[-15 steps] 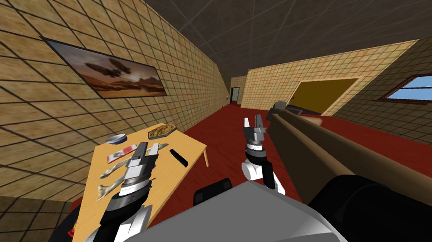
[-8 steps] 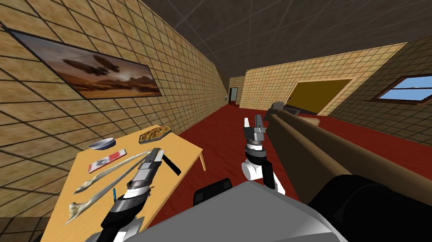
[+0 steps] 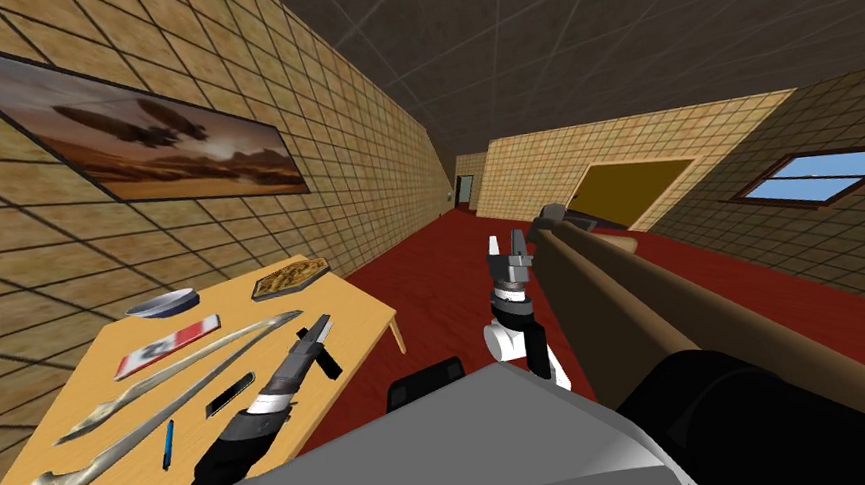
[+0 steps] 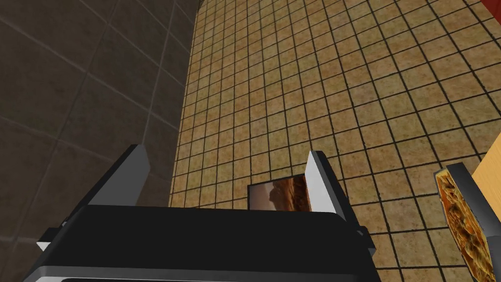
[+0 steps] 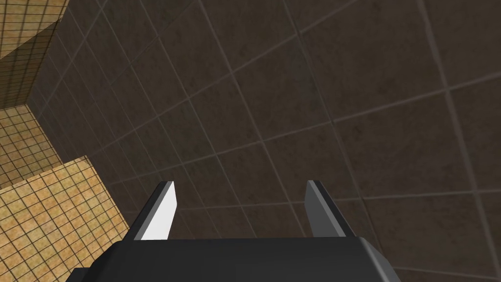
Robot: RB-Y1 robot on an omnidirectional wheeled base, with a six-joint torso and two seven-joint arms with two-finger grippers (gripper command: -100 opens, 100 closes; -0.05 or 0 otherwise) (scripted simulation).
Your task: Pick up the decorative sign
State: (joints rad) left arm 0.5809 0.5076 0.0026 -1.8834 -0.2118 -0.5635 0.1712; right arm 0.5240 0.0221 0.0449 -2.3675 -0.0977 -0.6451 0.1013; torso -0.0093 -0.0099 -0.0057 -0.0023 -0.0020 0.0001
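Light grey blades of left gripper [image 4: 226, 151] spread, nothing between them, aimed at tiled wall. Head view: it hangs left of centre over wooden table [image 3: 356, 303]. Long pale bone-like piece [image 3: 194, 360] lies between it and red-and-white decorative sign [image 3: 167, 345], which lies flat at left of frame, well apart from blades. Right gripper [image 3: 506, 244] raised at centre, blades spread, idle. Judgement: nothing grasped yet; reach, descent, pinch and lift all remain.
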